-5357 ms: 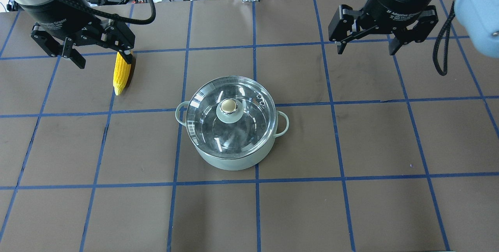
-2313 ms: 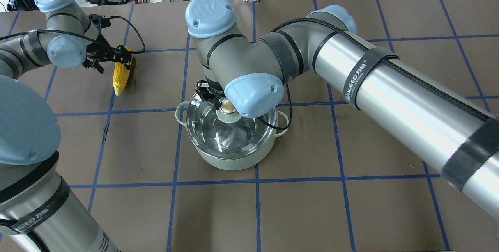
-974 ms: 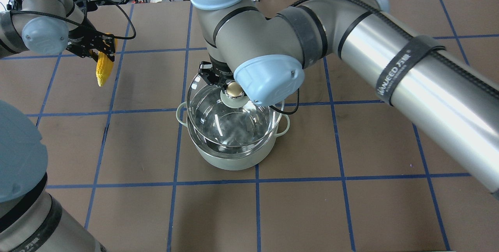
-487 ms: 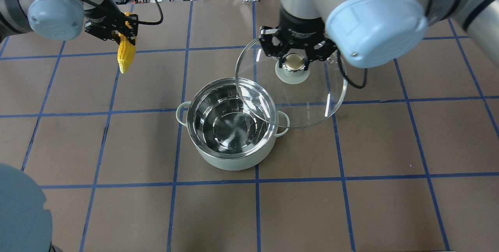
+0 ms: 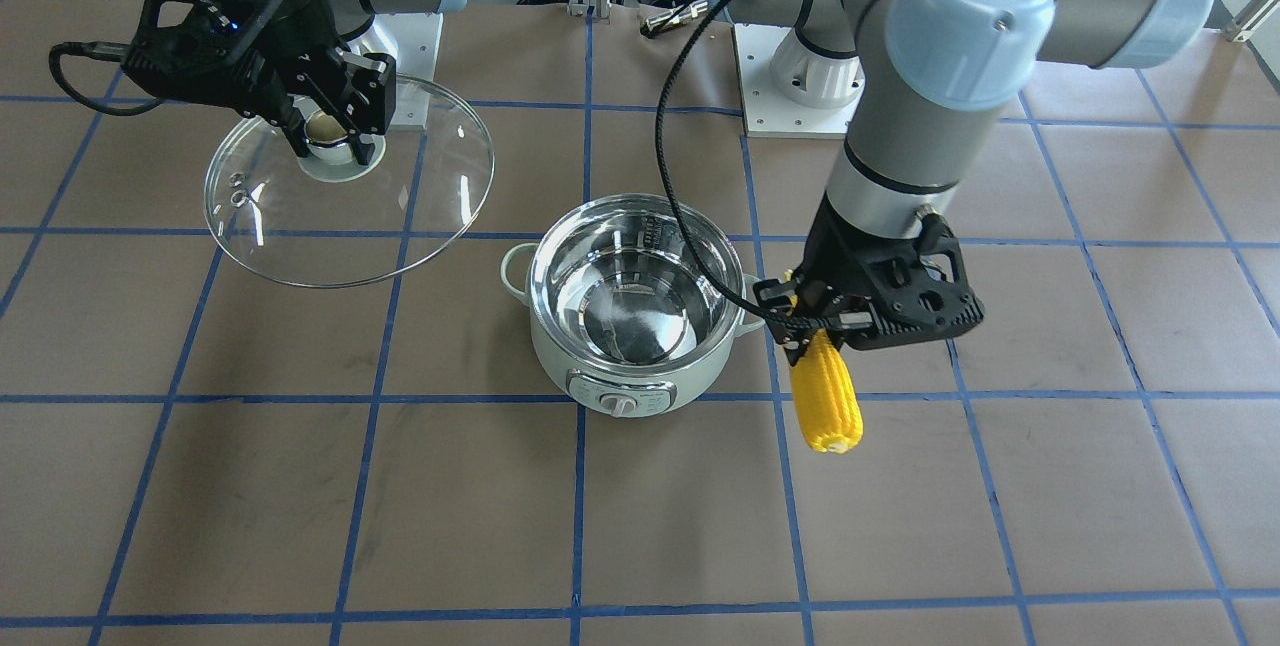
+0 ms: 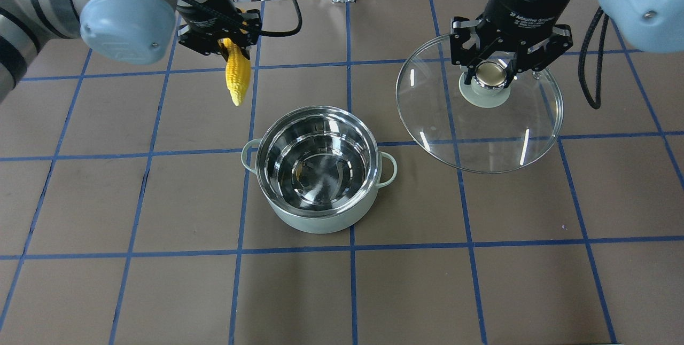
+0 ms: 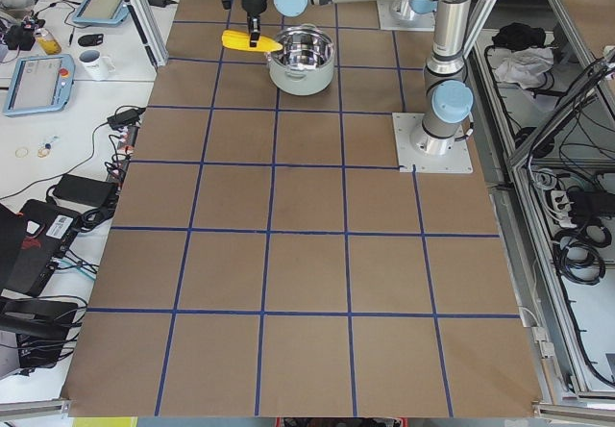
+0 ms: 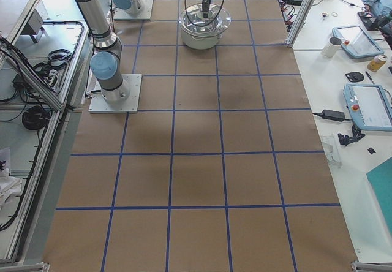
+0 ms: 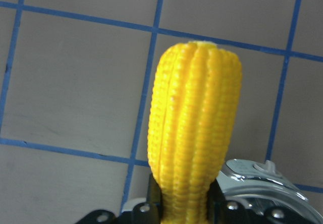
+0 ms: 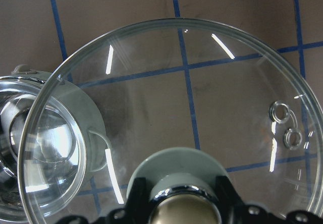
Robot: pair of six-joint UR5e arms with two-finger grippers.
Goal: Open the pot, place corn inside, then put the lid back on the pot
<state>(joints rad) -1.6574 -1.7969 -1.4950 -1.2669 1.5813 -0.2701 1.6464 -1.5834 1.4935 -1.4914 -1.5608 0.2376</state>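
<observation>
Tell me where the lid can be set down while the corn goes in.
Bare table lies right of the pot, under and beyond the lid held by the right tool, and across the row of squares nearest the robot. The tight spot is the pot's left side, where the corn hangs.

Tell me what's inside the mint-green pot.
Only its bare shiny steel floor and walls show in the round mint-green pot. Nothing covers it; the clear glass lid hangs aside.

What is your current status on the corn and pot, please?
Left gripper shut on corn, aloft, not yet over pot. Right gripper shut on lid, held aside. Pot open, empty, unobstructed.
</observation>
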